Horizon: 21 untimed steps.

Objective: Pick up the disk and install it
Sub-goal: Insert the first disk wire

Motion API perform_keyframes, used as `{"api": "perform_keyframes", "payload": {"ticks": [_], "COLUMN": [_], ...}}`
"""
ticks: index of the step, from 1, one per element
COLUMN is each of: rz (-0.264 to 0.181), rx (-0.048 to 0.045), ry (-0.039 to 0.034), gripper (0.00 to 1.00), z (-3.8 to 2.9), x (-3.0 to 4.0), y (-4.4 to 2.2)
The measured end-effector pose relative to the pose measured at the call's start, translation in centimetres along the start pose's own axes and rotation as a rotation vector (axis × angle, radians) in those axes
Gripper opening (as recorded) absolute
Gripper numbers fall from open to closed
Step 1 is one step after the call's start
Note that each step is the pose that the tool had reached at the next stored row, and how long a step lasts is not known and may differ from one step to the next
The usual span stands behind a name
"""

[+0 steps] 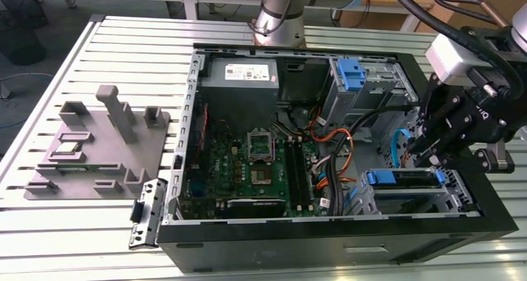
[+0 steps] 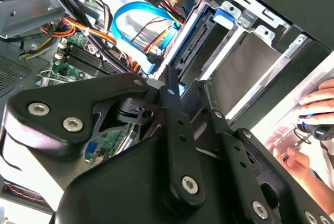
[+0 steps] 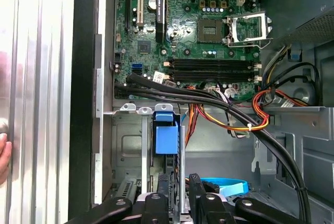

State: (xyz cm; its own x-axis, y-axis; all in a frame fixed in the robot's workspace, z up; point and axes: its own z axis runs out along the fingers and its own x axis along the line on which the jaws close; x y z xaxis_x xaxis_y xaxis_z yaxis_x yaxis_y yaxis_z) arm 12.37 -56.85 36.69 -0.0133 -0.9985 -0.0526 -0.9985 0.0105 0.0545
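Observation:
The disk [image 1: 403,177], a dark drive in a bright blue carrier, sits inside the drive bay at the near corner of the open computer case [image 1: 329,231], on the exterior view's right. In the first wrist view its blue carrier [image 3: 166,134] stands edge-on in the grey metal bay. My gripper [image 1: 430,152] hangs just above that bay and touches nothing. Its black fingers [image 3: 194,185] stand a narrow gap apart with nothing between them. In the second wrist view the gripper [image 2: 188,85] points at the disk's edge [image 2: 194,51] in the bay.
A lone blue bracket [image 1: 350,74] sits in the far bay beside the grey power supply [image 1: 240,73]. Orange and black cables [image 1: 329,142] cross over the green motherboard [image 1: 247,163]. A grey fixture [image 1: 99,145] stands on the slatted table. A person's hand [image 2: 315,101] is beside the case.

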Motion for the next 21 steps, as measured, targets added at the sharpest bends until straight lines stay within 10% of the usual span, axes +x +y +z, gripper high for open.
{"api": "perform_keyframes", "payload": {"ticks": [21], "rz": [0.0], "rx": [0.0], "ry": [-0.0002], "gripper": [0.3], "z": [-0.92], "x": [-0.04], "y": [0.05]}}
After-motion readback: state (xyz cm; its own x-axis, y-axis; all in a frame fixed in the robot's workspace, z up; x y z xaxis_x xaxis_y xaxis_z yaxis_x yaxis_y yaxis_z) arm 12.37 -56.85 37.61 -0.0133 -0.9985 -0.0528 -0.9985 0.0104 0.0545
